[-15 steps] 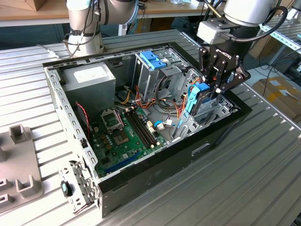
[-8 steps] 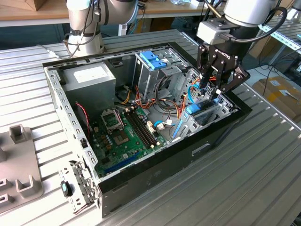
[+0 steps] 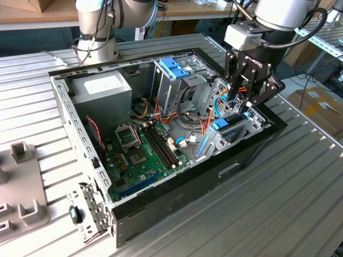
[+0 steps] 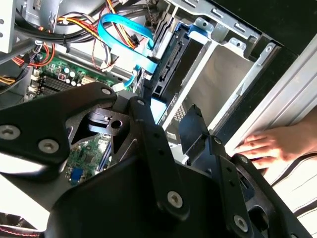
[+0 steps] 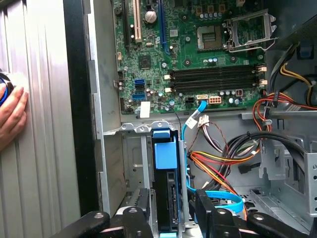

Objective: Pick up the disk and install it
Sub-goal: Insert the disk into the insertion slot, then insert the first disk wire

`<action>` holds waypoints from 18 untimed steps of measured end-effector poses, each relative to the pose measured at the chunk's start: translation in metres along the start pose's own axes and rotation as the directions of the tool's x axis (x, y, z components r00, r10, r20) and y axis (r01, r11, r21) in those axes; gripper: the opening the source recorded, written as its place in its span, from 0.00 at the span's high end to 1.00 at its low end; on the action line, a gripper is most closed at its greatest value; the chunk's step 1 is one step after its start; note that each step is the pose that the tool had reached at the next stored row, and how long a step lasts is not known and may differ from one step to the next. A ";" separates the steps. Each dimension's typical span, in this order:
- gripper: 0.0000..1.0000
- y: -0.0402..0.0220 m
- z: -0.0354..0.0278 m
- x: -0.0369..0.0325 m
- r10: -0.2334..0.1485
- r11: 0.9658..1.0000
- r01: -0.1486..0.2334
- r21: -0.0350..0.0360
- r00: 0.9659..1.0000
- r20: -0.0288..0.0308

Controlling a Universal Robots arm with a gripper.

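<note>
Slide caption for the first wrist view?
Gripper at the blue-railed disk standing in its bay beside the motherboard; a person's hand rests outside the case.

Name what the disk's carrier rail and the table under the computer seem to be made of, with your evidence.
The disk's carrier rail: probably plastic, light blue, smooth moulded matte look. The table: likely aluminium, silver-grey, ribbed with a dull metallic sheen.

I could read only one word. White lettering (image 3: 257,62), "ROBOTIQ", ran across my black gripper (image 3: 242,101), a white label (image 3: 104,84) lay on the grey metal power supply box (image 3: 86,99), and fine white marks dotted the green circuit board (image 5: 198,64), the last two too small to make out.
</note>
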State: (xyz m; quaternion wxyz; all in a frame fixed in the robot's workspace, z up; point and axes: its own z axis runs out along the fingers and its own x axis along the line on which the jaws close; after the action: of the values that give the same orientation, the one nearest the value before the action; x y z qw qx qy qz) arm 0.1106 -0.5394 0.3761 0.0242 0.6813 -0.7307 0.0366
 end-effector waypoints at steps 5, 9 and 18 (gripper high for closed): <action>0.51 0.0004 0.0098 -0.0009 0.000 1.000 0.000 0.000 1.000 0.000; 0.51 0.0007 0.0209 -0.0018 0.000 1.000 0.000 0.000 1.000 0.000; 0.51 0.0007 0.0229 -0.0020 0.000 1.000 0.000 0.000 1.000 0.000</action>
State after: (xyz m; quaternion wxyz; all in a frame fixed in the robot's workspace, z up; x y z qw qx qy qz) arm 0.1104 -0.5393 0.3531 0.0243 0.6813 -0.7306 0.0367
